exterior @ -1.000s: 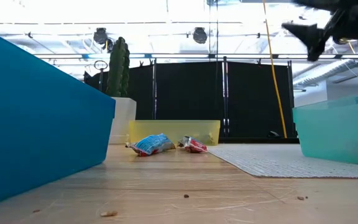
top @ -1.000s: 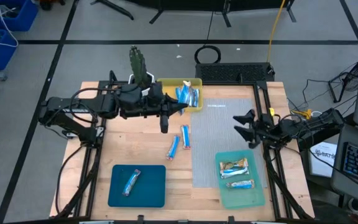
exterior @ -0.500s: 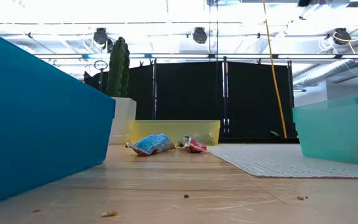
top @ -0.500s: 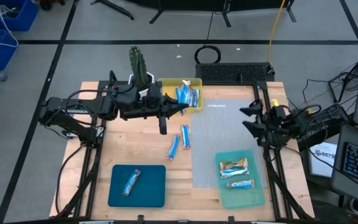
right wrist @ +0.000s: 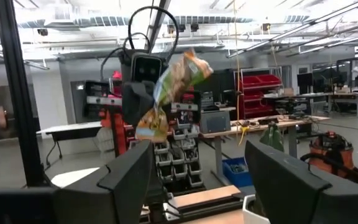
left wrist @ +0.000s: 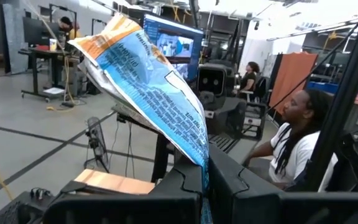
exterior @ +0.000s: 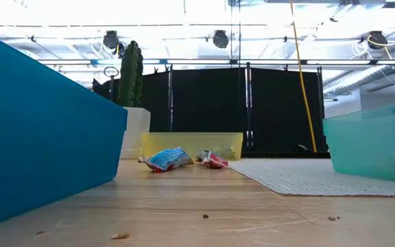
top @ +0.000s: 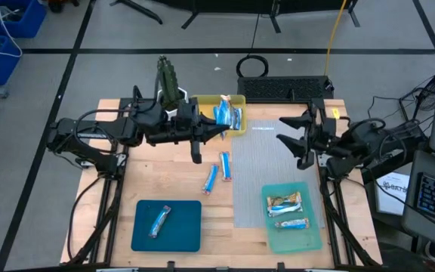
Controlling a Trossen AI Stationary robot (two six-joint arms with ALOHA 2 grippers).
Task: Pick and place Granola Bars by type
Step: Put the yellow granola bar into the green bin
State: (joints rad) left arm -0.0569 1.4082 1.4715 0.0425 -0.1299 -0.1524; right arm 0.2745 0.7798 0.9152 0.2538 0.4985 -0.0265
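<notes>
So far: you have bars sorted in three trays; left tool [top: 219, 130] clenched on a blue bar [left wrist: 148, 93], right tool [top: 296, 139] released, two bars [top: 218, 172] left on the worktop [top: 165, 177].

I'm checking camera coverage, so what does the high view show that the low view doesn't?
Only the high view: the left gripper by the yellow tray, the right gripper open over the mat, one bar in the dark teal tray, three bars in the light teal tray. Only the low view: the top of the black curtain behind the table. Both: the yellow tray, the cactus, both teal trays, the mat, and two loose bars on the wood.
</notes>
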